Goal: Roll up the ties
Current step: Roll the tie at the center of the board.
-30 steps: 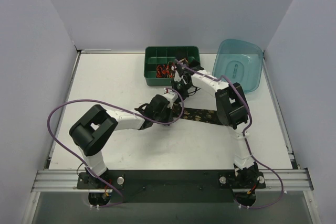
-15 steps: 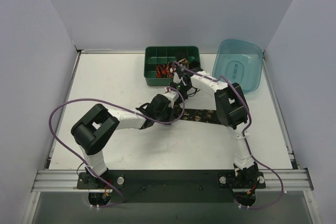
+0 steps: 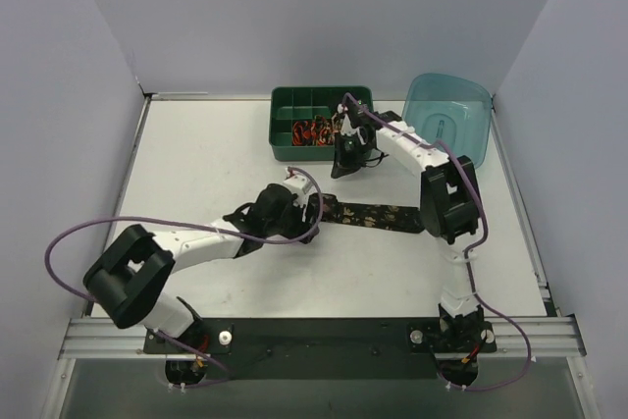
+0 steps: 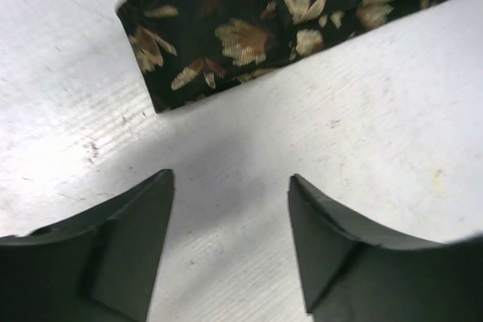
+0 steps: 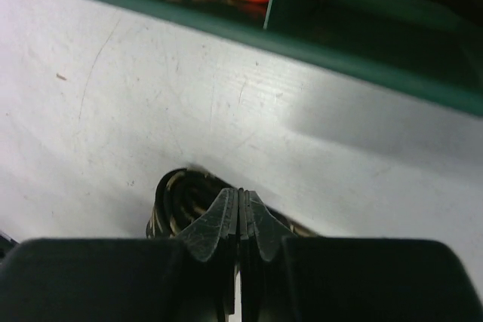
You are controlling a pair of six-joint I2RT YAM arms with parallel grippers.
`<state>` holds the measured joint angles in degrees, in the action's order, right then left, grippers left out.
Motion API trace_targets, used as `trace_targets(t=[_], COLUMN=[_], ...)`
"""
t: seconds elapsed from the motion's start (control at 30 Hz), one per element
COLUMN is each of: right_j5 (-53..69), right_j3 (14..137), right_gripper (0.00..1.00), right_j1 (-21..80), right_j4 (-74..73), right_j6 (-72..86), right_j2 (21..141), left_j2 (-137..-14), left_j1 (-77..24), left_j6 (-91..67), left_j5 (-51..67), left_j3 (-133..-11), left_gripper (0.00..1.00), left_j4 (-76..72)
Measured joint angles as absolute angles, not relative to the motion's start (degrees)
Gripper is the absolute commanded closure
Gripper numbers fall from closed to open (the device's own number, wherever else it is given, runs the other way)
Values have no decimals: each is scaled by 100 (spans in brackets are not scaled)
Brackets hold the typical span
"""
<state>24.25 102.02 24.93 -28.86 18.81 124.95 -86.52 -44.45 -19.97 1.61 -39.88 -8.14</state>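
Showing a white table (image 3: 206, 164) walled on three sides, with a green tray (image 3: 289, 152) at far centre and a teal tub (image 3: 461, 149) just to its right, in the far right corner. In the tray's near compartments, rolled ties (image 3: 312, 130) with red and orange motifs, packed against the dividers.

Stretched across the middle of the table, a long tie (image 3: 378, 215), black with gold leaf motifs, running left to right, well apart from the tray. Right end of this strip hidden in the top view under the elbow of the right arm (image 3: 446, 198); near right corner of the tray partly covered by the same arm's wrist.

Left arm (image 3: 196, 242): elbow swung out to the near left, forearm lying low and pointing right toward the strip's left end. Left gripper (image 4: 230, 194): spread wide, both fingers close over the table, tips just short of the strip's blunt left end and not touching it.

Right arm: rising from the near right base, bent above the strip, forearm reaching far and left. Right gripper (image 5: 238, 205): over bare table just near of the tray's near wall, jaws shut to a hairline on nothing, the strip's rolled left end, a dark loop with gold flecks, lying beyond the fingertips.
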Motion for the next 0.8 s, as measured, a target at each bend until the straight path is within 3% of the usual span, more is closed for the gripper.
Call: trace_targets(t=[0.2, 0.43, 0.8], right_j5=[2436, 3092, 3885], right_j3=[9273, 8005, 7273], right_gripper=[100, 100, 100], right_j1=[2510, 2526, 2958], right_j4=[-2530, -1669, -537], right_j6=[1949, 2134, 2596], right_j2=[11552, 10753, 10637], left_j2=[-7813, -8189, -9268], left_j1=[-3520, -2276, -1975], left_j6=[-2412, -3260, -4134], left_j5=[777, 2051, 3059], left_j3=[-3844, -3743, -3804], left_gripper=[11, 11, 10], left_j4=[-899, -1518, -2215])
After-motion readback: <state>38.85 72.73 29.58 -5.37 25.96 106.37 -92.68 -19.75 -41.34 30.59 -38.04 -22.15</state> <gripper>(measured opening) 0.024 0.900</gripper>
